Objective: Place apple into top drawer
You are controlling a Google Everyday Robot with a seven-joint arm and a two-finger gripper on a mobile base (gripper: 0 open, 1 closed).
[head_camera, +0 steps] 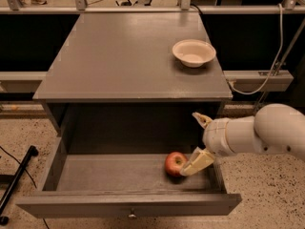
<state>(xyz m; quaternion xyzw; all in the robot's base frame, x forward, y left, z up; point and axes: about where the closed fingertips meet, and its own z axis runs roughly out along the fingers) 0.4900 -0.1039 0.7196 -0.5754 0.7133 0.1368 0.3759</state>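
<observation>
As far as the step goes: looks like the drop-off end of the job, since the small round red apple with yellowish patches (174, 163) sits on the floor of the wide, shallow grey wooden top drawer (128, 205), right-hand side, near the front.
Gripper: the two-finger gripper (190, 143) on the white arm (257, 132) is inside the pulled-out drawer by its right wall, fingers spread wide, holding nothing.
Contact: the lower finger (198, 160) is right up against the apple's right side, can't say for sure if it touches.
Next move: my guess is to lift the gripper up and out without nudging the apple or clipping the front edge of the grey flat cabinet top (124, 56).
Hard to see: the apple's right flank is behind that lower finger, and the arm is cut off at the right edge.
Also around: a cream-white shallow bowl (194, 52) on the cabinet top, well apart from all this.
</observation>
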